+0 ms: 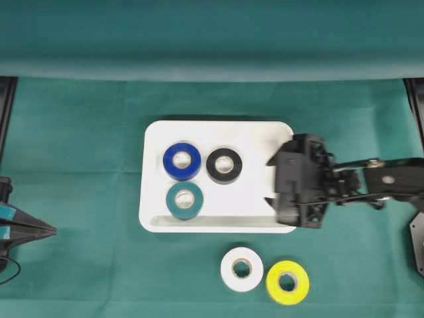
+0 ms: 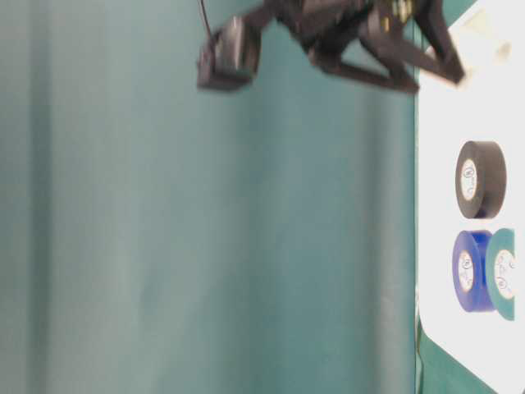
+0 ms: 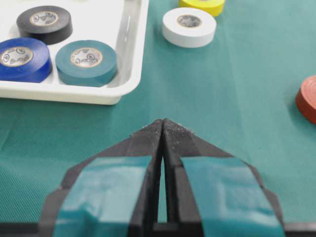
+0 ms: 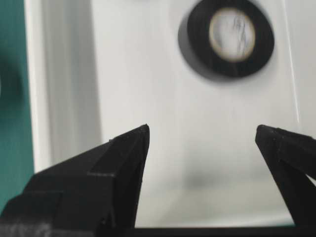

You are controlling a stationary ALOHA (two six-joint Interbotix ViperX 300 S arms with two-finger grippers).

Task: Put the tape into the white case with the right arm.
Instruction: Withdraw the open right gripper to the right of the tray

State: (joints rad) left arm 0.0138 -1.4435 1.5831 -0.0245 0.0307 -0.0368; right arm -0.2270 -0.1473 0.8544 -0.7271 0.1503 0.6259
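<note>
Right gripper (image 4: 202, 143) gaping, empty, over the white case (image 1: 255, 136) — swing out to the white tape (image 1: 242, 269), straddle it squarely.

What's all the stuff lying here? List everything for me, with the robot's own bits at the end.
tray: one, white, middle of the green cloth
blue tape roll: one, in the tray
black tape roll: one, in the tray, beside the blue
teal tape roll: one, in the tray, near its front rim
white tape roll: one, on the cloth in front of the tray
yellow tape roll: one, beside the white roll
red roll: one, cloth edge, partly seen
cloth: one, green, covers the table
left pincer: shut, blue-banded, off to the side
right pincer: open, empty, above the tray's right end
</note>
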